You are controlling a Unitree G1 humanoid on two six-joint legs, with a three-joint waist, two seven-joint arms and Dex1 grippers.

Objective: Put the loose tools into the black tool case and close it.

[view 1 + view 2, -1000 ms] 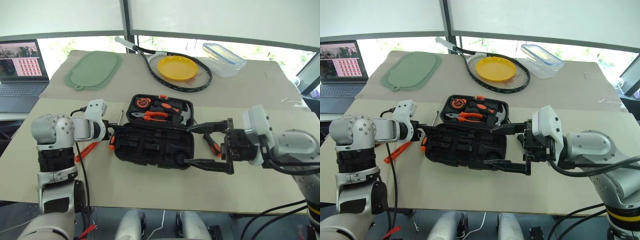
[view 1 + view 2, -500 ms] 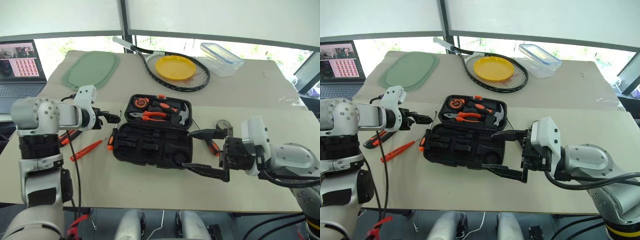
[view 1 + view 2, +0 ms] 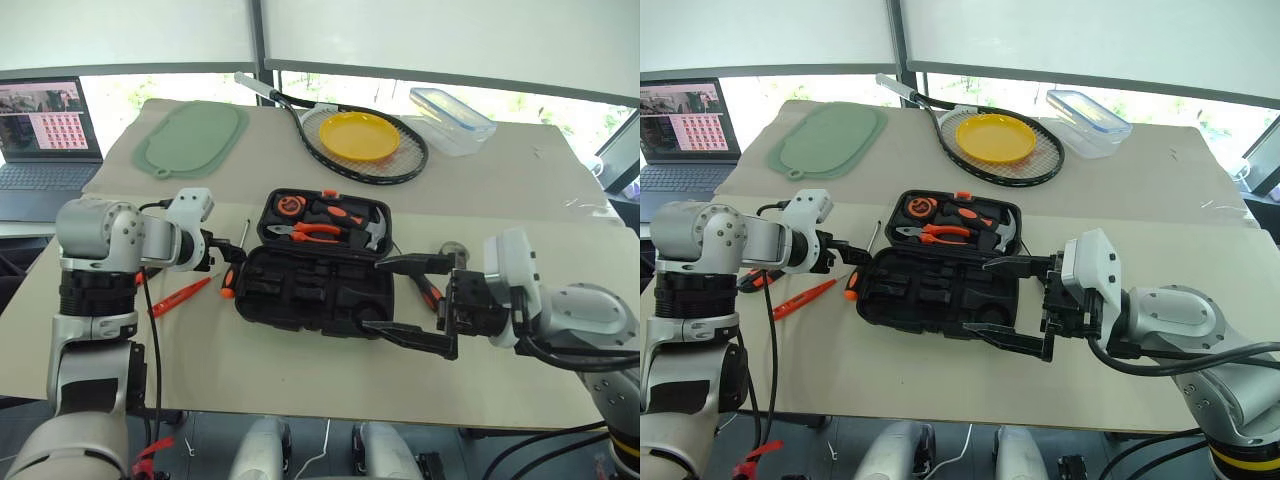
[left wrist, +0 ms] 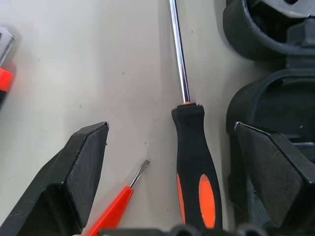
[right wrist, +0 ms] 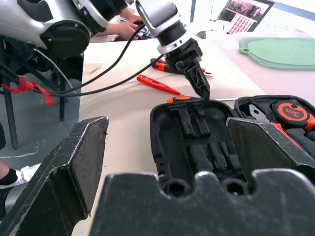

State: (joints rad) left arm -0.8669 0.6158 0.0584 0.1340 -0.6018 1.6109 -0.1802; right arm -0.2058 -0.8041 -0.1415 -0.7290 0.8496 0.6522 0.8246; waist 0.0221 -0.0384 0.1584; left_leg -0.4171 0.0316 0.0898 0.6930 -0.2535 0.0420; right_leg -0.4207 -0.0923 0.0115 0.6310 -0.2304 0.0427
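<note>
The left gripper (image 4: 170,147), jaws apart, straddles the black-and-orange steel-shafted screwdriver (image 4: 193,162) lying on the bench beside the open black moulded tool case (image 3: 310,290). Right gripper (image 3: 405,300) jaws apart, empty. One jaw risks snagging the case wall.

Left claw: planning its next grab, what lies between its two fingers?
In the left wrist view, the black-and-orange screwdriver lies between the open left claw's fingers.

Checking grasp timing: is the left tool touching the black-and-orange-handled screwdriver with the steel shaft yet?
Apart. In the left wrist view the open left tool straddles the black-and-orange-handled screwdriver, with bare table visible between its handle and each finger.
</note>
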